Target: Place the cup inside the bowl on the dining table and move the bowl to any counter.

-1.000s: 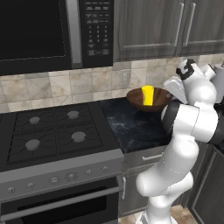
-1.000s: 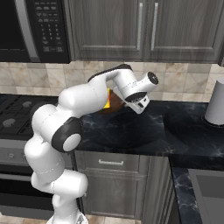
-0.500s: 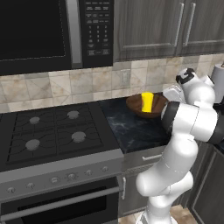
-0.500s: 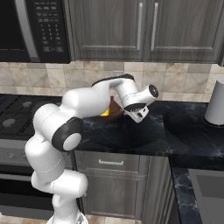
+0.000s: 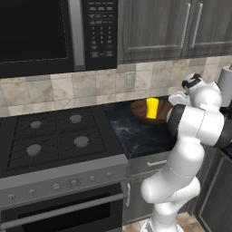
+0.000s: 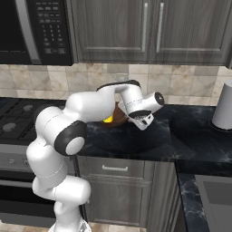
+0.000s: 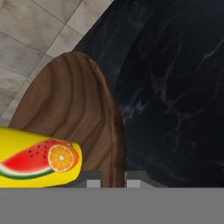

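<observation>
The cup (image 5: 152,108) is already in the bowl (image 5: 142,111). The bowl sits low over the black tabletop (image 5: 136,136), near the wall. The end effector (image 7: 113,178) pinches the bowl's rim. Next, I think: set it flat, then let go.

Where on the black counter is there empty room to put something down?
Bare counter lies between the bowl and the grey canister, and in front of the bowl toward the counter's edge. It is crowded near the wall by the stove: there sits the bowl with the cup inside, gripper on its rim.
</observation>
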Controlling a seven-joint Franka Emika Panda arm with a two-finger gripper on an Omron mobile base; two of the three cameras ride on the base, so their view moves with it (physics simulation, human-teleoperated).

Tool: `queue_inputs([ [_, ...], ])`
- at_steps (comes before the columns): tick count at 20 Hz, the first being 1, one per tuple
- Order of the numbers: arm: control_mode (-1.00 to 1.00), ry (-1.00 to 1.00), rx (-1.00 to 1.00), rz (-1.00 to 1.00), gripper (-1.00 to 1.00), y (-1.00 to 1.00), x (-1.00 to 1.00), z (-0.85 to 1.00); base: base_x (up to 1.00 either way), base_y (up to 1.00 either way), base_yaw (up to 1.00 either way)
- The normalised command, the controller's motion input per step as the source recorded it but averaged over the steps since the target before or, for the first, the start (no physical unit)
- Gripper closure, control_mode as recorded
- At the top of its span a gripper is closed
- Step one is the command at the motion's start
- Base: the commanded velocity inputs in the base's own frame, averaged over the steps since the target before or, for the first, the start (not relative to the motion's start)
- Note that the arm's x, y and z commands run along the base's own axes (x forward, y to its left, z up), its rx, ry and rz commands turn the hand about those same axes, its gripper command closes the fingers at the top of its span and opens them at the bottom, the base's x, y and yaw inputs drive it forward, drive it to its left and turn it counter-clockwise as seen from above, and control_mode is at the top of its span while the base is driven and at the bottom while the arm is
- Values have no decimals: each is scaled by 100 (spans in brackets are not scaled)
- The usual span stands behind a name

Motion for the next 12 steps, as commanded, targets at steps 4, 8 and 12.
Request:
queue_inputs([
  [4,-100,-1,0,0,100,0,0,-16,0,0,0],
  [8,-100,-8,0,0,100,0,6,-19,0,0,0],
  [12,-100,-9,0,0,100,0,9,-26,0,0,0],
])
